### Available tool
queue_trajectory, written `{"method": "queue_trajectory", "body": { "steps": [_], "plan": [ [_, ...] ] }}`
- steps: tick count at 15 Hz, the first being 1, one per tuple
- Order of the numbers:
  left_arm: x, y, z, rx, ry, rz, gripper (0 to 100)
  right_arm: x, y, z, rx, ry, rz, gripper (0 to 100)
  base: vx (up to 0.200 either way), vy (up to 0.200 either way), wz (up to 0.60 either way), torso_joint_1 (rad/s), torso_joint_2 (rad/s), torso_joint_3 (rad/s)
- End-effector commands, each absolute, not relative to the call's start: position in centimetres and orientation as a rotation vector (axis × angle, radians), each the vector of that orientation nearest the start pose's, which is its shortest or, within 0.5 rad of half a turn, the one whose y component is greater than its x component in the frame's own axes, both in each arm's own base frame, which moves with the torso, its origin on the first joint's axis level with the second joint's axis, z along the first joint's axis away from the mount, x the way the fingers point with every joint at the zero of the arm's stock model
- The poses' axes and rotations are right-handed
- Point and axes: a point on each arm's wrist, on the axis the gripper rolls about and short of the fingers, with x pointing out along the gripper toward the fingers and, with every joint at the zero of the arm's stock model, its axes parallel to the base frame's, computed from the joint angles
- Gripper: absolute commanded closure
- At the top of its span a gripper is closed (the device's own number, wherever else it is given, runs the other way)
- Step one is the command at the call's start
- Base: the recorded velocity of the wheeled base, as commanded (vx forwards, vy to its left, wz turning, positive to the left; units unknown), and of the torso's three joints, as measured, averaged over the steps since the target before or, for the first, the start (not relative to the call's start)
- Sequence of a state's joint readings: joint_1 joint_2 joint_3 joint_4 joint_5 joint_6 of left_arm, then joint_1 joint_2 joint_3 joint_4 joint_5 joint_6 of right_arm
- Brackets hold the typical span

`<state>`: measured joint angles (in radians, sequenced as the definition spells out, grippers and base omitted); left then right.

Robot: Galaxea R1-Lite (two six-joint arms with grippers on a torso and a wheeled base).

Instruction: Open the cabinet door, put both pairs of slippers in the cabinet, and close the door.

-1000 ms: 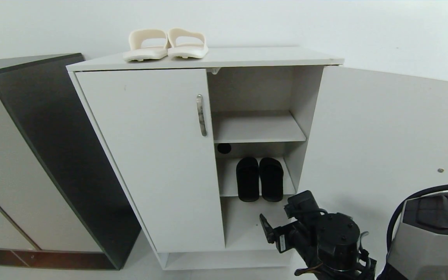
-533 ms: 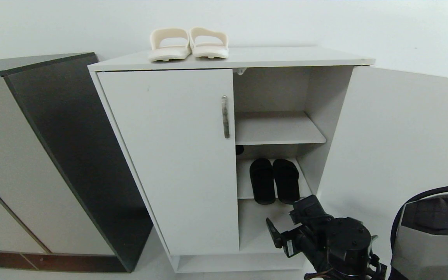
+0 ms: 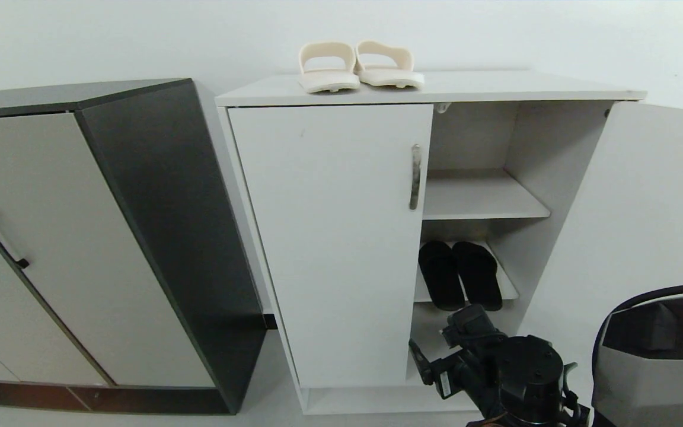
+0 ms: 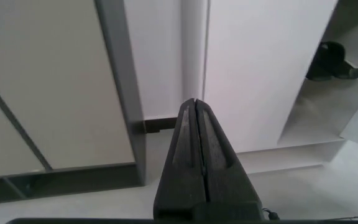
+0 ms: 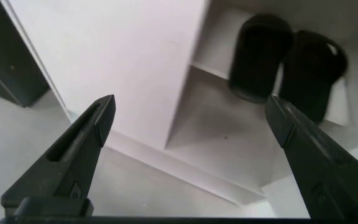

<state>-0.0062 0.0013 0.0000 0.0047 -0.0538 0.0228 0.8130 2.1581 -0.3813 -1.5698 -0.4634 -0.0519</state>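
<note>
A pair of cream slippers (image 3: 360,67) sits on top of the white cabinet (image 3: 495,87). Its right door (image 3: 650,196) is swung wide open, and the left door (image 3: 335,237) with a metal handle (image 3: 415,176) is closed. A pair of black slippers (image 3: 460,274) (image 5: 284,59) lies on the middle shelf inside. My right gripper (image 5: 188,146) is open and hangs low in front of the open compartment, short of the black slippers; its arm (image 3: 495,370) shows at the bottom of the head view. My left gripper (image 4: 195,134) is shut on nothing, near the floor before the gap between the two cabinets.
A dark grey cabinet (image 3: 140,196) with light doors stands directly left of the white one. The upper shelf (image 3: 478,198) and the bottom compartment (image 5: 222,130) of the white cabinet hold nothing. A white wall runs behind.
The whole head view has shifted, so both cabinets now sit further right in the picture; the camera moved. The slippers and doors keep their places relative to each other.
</note>
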Motion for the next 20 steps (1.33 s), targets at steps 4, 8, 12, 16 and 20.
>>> {"method": "queue_trajectory", "body": {
  "steps": [4, 8, 12, 16, 20],
  "plan": [
    [-2.3, -0.1, 7.5, 0.023, 0.005, -0.058, 100, 21.5, 21.0, 4.1, -0.199, 0.166, 0.378, 0, 0.0, 0.1, 0.0, -0.001, 0.0, 0.001],
    [-2.3, -0.1, 7.5, 0.023, 0.005, -0.06, 100, 21.5, 21.0, 4.1, -0.195, 0.166, 0.391, 0, 0.0, 0.0, 0.0, 0.0, 0.0, 0.0],
    [-2.3, -0.1, 7.5, 0.023, 0.005, -0.058, 100, 21.6, 21.1, 4.0, -0.192, 0.167, 0.421, 0, 0.0, 0.0, 0.0, 0.0, 0.0, 0.0],
    [-2.3, -0.1, 7.5, 0.023, 0.005, -0.058, 100, 21.6, 21.2, 4.0, -0.193, 0.168, 0.424, 0, 0.0, 0.0, 0.0, 0.0, 0.0, 0.0],
    [-2.3, -0.1, 7.5, 0.023, 0.005, -0.058, 100, 22.2, 22.0, 5.1, -0.124, 0.122, 0.427, 0, 0.0, 0.0, 0.0, 0.0, 0.0, 0.0]
  ]
}}
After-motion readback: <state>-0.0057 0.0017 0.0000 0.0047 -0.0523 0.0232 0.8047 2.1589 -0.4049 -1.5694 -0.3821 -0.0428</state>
